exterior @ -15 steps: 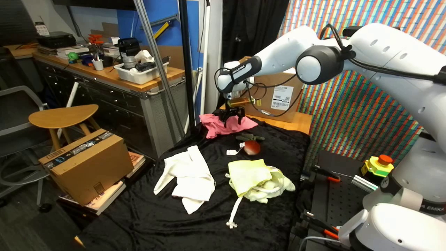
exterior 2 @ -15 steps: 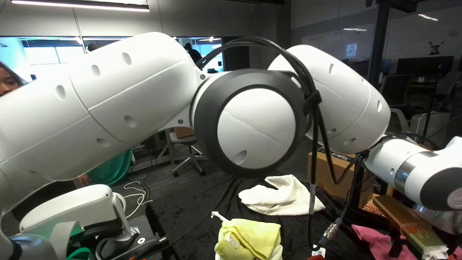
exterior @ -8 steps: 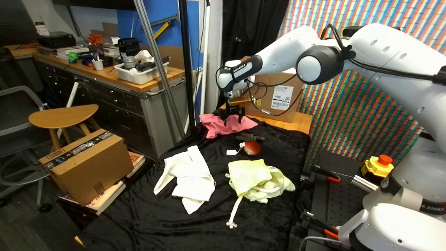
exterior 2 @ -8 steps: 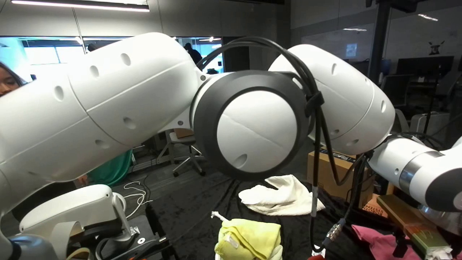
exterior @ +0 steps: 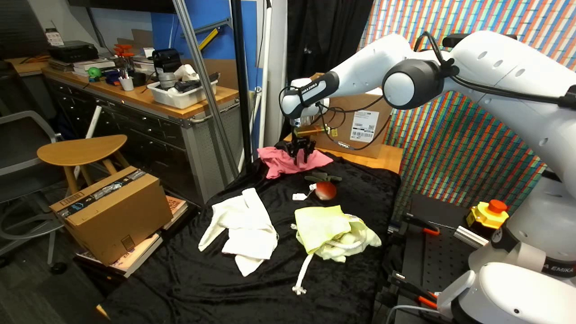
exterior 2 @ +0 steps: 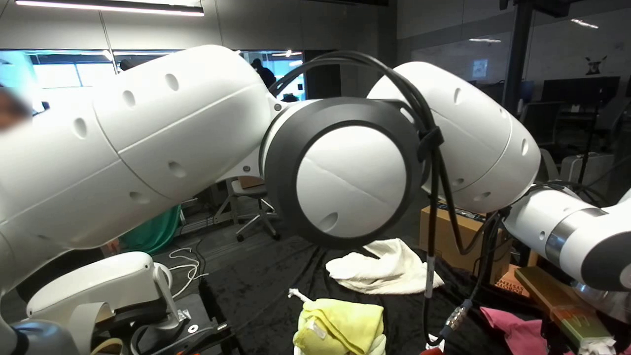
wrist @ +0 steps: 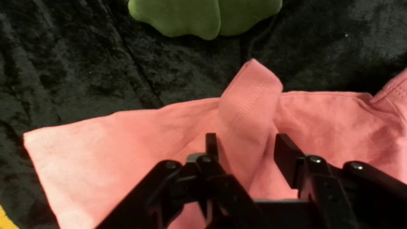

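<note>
My gripper (wrist: 246,140) points down over the pink cloth (wrist: 127,136), its jaws partly closed with a clear gap left between them. A raised fold (wrist: 251,92) of that cloth runs up through the gap, and neither fingertip visibly presses on it. In an exterior view the gripper (exterior: 300,160) stands at the cloth (exterior: 283,164) near the far end of the black-covered table. Green plush leaves (wrist: 178,16) lie just beyond the cloth in the wrist view. They belong with a red and white plush (exterior: 326,191) that has a paper tag.
A white cloth (exterior: 247,220) and a yellow cloth bundle (exterior: 324,229) with a rope lie on the black cover (exterior: 216,288). A large cardboard box (exterior: 355,126) stands behind the gripper. Cables (exterior 2: 434,222) hang from the arm. Another box (exterior: 112,216) sits beside the table.
The fingers have drawn closer together in the last half second. The arm shifted very slightly before that and is now nearly still. Cloths and plush have not visibly moved.
</note>
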`<action>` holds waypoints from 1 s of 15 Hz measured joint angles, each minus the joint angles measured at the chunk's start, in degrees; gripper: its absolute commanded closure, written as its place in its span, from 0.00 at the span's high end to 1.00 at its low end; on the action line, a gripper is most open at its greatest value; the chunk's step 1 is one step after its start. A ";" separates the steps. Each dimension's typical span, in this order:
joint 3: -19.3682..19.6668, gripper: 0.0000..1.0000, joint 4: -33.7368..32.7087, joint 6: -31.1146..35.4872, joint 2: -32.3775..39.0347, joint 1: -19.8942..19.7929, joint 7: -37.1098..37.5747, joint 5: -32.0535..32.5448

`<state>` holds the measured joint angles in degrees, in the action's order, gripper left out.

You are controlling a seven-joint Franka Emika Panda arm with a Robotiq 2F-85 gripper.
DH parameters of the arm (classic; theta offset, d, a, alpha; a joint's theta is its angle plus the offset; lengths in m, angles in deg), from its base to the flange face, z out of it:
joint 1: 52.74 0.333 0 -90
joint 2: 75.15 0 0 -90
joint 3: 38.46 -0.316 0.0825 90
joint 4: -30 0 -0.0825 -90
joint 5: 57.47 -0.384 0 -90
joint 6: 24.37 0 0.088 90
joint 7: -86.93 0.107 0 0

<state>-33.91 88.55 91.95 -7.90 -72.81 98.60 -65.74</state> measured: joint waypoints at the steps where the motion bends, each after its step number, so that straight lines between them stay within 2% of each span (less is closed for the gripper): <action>1: -0.01 0.11 0.00 0.00 0.00 -0.07 0.14 0.00; 2: -0.03 0.05 0.00 0.00 0.00 -0.14 0.25 0.00; 4: -0.08 0.01 0.00 0.00 0.01 -0.30 0.49 0.00; 10: -0.79 0.02 0.03 0.53 0.11 -0.72 0.55 0.00; 13: -1.83 0.02 1.11 4.83 -0.76 -0.80 0.25 -0.03; 15: -2.87 0.02 4.20 9.75 -3.14 -0.85 -0.87 -0.05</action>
<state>-36.77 92.75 101.70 -11.04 -73.66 97.73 -65.79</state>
